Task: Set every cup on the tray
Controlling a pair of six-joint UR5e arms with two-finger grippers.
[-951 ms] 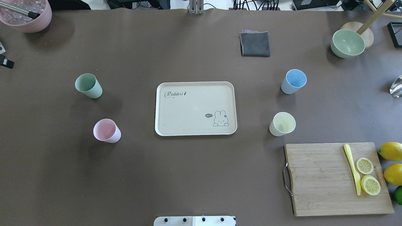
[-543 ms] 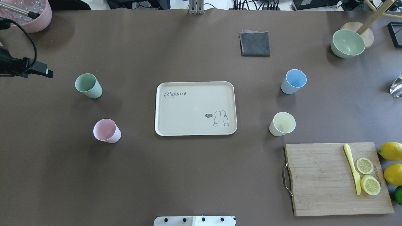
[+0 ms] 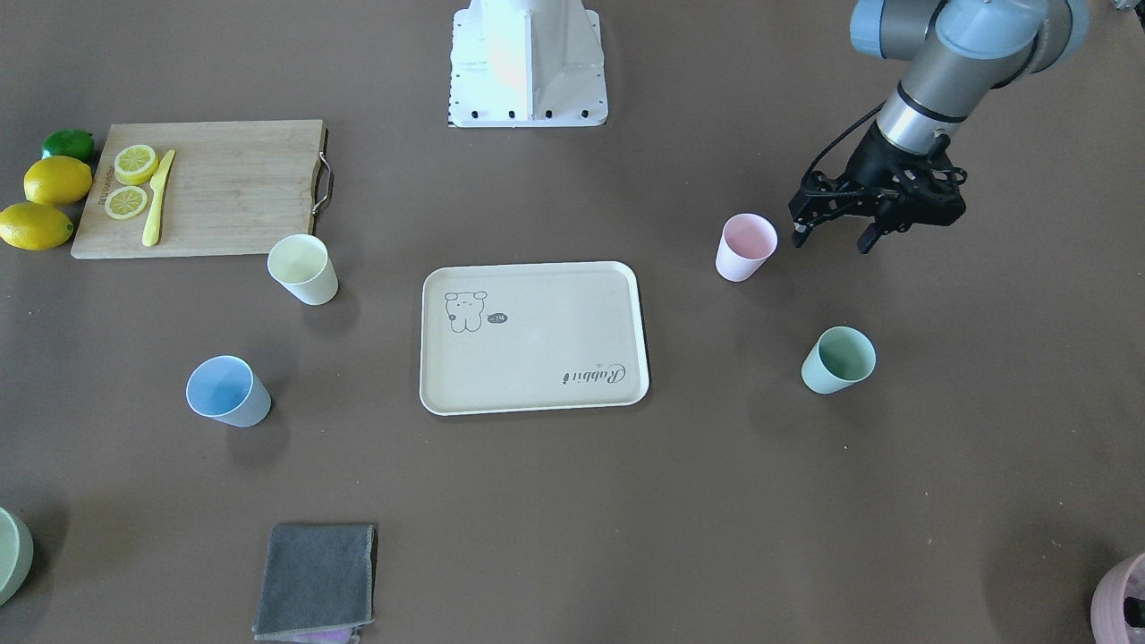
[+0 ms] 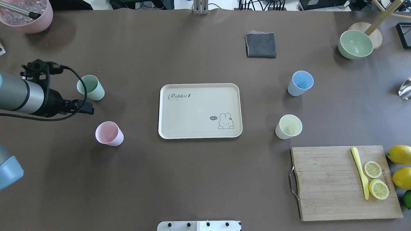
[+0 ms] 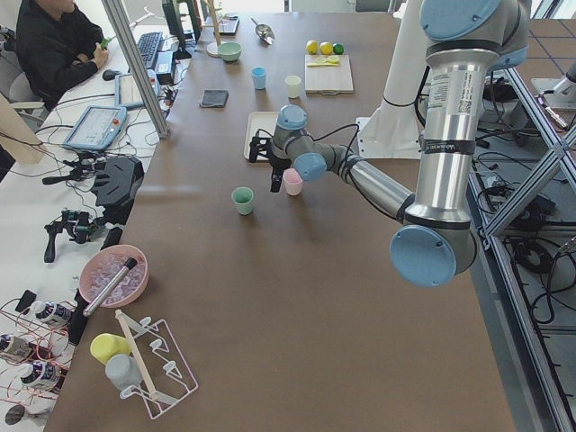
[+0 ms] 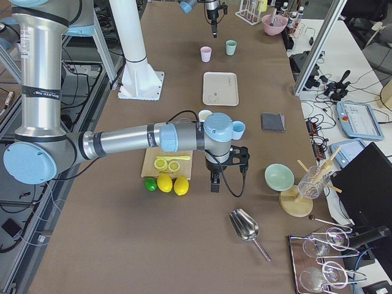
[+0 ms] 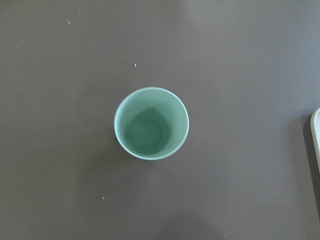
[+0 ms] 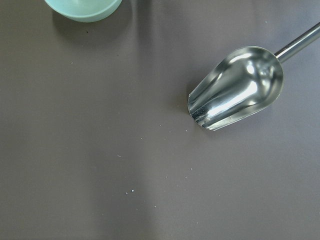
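The brown bench (image 4: 192,179) carries the flat cream rectangular rabbit-print tray (image 4: 192,112) at its middle. Toward its left end stand the mint green tumbler cup (image 4: 91,87) and the pink tumbler cup (image 4: 109,133). Toward its right end stand the light blue tumbler cup (image 4: 300,83) and the pale yellow tumbler cup (image 4: 288,127). All four are upright and off the tray. The left gripper (image 3: 832,242) hangs between the mint and pink cups, fingers apart and holding nothing. The right gripper (image 6: 214,184) is near the right end; whether its fingers are apart or together cannot be told.

The overhead camera looks down from behind the robot over the whole table (image 4: 205,179); the front camera faces it from across, so the tray (image 4: 199,110) appears turned round. Two side cameras look along the table from its ends, farther off. The left wrist camera looks straight down on the green cup (image 7: 151,123), the right one closely on a metal scoop (image 8: 235,87), which the right-end view also shows.
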